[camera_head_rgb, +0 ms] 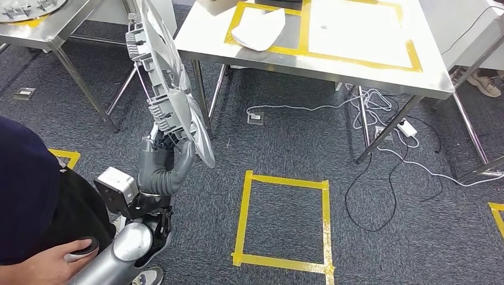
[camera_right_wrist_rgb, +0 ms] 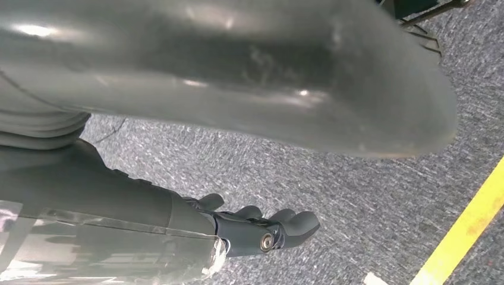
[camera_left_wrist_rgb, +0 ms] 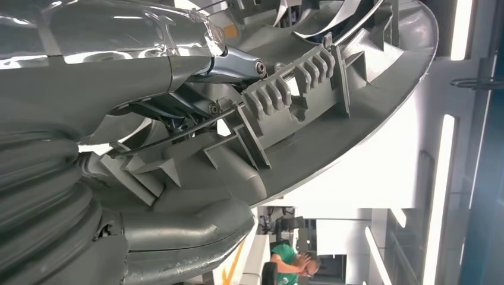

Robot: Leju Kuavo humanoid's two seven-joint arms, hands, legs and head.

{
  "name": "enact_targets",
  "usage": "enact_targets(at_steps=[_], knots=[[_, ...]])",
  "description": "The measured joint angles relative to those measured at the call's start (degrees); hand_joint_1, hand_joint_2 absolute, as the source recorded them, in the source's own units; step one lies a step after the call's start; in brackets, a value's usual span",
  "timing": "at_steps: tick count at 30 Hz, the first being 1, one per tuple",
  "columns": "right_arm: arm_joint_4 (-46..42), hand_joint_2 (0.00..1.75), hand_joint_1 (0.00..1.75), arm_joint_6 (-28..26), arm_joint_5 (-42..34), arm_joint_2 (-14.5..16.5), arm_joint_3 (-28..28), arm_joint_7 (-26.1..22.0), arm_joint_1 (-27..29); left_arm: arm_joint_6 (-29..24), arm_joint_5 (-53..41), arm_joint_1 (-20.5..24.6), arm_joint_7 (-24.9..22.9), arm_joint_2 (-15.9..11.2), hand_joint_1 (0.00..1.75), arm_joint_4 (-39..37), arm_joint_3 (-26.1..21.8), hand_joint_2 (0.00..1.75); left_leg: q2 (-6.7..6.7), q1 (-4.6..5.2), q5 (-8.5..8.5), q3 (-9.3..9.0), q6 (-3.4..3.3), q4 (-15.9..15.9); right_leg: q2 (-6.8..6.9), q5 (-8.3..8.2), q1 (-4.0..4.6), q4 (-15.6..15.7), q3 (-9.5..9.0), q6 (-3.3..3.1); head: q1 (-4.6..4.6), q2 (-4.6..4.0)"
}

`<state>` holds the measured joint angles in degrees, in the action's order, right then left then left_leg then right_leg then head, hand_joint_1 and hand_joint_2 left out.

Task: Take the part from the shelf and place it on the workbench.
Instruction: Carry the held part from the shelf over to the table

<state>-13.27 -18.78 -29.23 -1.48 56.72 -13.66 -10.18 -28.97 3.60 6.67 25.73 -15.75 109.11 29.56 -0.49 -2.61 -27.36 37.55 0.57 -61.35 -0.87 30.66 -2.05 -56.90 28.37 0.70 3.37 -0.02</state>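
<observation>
In the head view, the left hand (camera_head_rgb: 161, 159) sat at about 8 o'clock in the picture, its grey thumb and dark fingers clamped on the lower edge of the large silver-grey ribbed plastic disc-shaped part (camera_head_rgb: 168, 89). The part stood nearly on edge, rising from the hand toward 11 o'clock, above the dark grey carpet floor (camera_head_rgb: 297, 148). The white tabletop (camera_head_rgb: 368, 56) marked with yellow tape rectangles lay at 1 o'clock, well apart from the part, and carried a white curved sheet-like piece (camera_head_rgb: 258, 28) near its left end. A second metal table (camera_head_rgb: 53, 29) stood at 10 o'clock. A yellow tape square (camera_head_rgb: 284, 221) marked the floor at 6 o'clock, and white and black cables (camera_head_rgb: 386, 130) trailed under the tabletop at 3 o'clock. A person's hand (camera_head_rgb: 44, 261) held a small dark device beside the left arm at 7 o'clock.

In the left wrist view, the left hand (camera_left_wrist_rgb: 178, 178) gripped the part (camera_left_wrist_rgb: 333, 119), thumb pressed under its rim and dark fingers across its ribbed inner face.

In the right wrist view, the right hand (camera_right_wrist_rgb: 249, 228) hung above the carpet floor (camera_right_wrist_rgb: 356, 196), holding nothing, its dark fingers lightly bent and apart from the thumb. A yellow tape strip (camera_right_wrist_rgb: 469, 228) ran at 4 o'clock.
</observation>
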Motion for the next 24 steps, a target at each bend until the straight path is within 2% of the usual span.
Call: enact_targets(at_steps=[2, 4, 5, 6, 7, 9, 10, 11, 18, 24], knots=[[0.0, 0.0, 0.0, -0.01, -0.03, 0.02, 0.0, 0.0, -0.08, -0.01, -0.23, 0.02, -0.04, 0.01, 1.75, 0.0, 0.02, 1.75, -0.14, 0.19, -0.05, -0.01, -0.19, 0.0, 0.0, 0.12, -0.04, 0.11, -0.05, -0.54, 0.0, 0.0], [-0.01, 0.0, 0.0, -0.02, -0.12, 0.02, 0.0, 0.0, -0.16, -0.02, -0.43, 0.03, -0.14, 0.01, 1.75, 0.0, 0.04, 1.75, -0.19, 0.5, -0.04, 0.01, -0.42, 0.0, 0.0, 0.77, -0.1, 0.57, -0.31, -1.68, 0.03, 0.0], [-0.02, 0.0, 0.0, -0.03, -0.16, 0.02, 0.0, 0.0, -0.17, -0.02, -0.51, 0.05, -0.2, 0.01, 1.75, 0.0, 0.07, 1.75, -0.19, 0.62, -0.02, -0.01, -0.51, 0.0, 0.0, 0.99, -0.14, 0.79, -0.45, -1.83, 0.04, 0.0], [-0.03, 0.0, 0.0, -0.03, -0.19, 0.04, 0.0, 0.0, -0.17, -0.02, -0.59, 0.07, -0.23, 0.01, 1.75, 0.0, 0.1, 1.75, -0.19, 0.7, 0.0, -0.02, -0.55, -0.01, 0.0, 1.13, -0.2, 1.0, -0.58, -1.4, 0.04, 0.0], [-0.03, 0.0, 0.0, -0.02, -0.2, 0.05, 0.0, 0.0, -0.17, -0.02, -0.66, 0.1, -0.26, 0.01, 1.75, 0.0, 0.14, 1.75, -0.19, 0.73, 0.02, -0.04, -0.57, -0.01, 0.0, 1.02, -0.3, 1.12, -0.64, -0.3, 0.05, 0.0], [-0.04, 0.0, 0.0, -0.02, -0.24, 0.06, 0.0, 0.0, -0.2, -0.02, -0.72, 0.14, -0.31, 0.01, 1.75, 0.0, 0.23, 1.75, -0.19, 0.73, 0.06, -0.04, -0.59, -0.02, 0.0, 0.84, -0.52, 1.41, -0.76, 2.46, 0.04, 0.0], [-0.04, 0.0, 0.0, -0.02, -0.25, 0.05, 0.0, 0.0, -0.21, -0.02, -0.72, 0.15, -0.33, 0.01, 1.75, 0.0, 0.27, 1.75, -0.18, 0.72, 0.1, -0.06, -0.56, -0.02, 0.0, 0.78, -0.59, 1.5, -0.79, 3.38, 0.05, 0.0], [-0.04, 0.0, 0.0, -0.02, -0.26, 0.05, 0.0, 0.0, -0.21, -0.02, -0.72, 0.15, -0.34, 0.01, 1.75, 0.0, 0.32, 1.75, -0.18, 0.7, 0.14, -0.09, -0.51, 0.01, 0.0, 0.78, -0.62, 1.52, -0.8, 3.88, 0.05, 0.0], [-0.04, 0.0, 0.0, 0.06, 0.3, 0.04, 0.0, 0.61, -0.51, -0.02, -0.61, 0.35, -0.45, 0.01, 1.75, 0.01, 0.54, 1.75, -0.18, 0.56, 0.48, -0.46, 0.0, 0.51, -0.01, 0.77, -0.54, 1.38, -0.81, 3.96, 0.06, 0.0], [-0.06, 0.0, 0.0, 0.07, 0.73, 0.05, 0.0, 1.13, -0.79, -0.32, -0.13, 0.41, -0.98, -0.01, 1.75, 0.02, 0.55, 1.75, -0.15, 0.53, 0.53, -0.56, 0.08, 0.73, -0.01, 0.82, -0.52, 1.34, -0.82, 3.87, 0.06, 0.0]])
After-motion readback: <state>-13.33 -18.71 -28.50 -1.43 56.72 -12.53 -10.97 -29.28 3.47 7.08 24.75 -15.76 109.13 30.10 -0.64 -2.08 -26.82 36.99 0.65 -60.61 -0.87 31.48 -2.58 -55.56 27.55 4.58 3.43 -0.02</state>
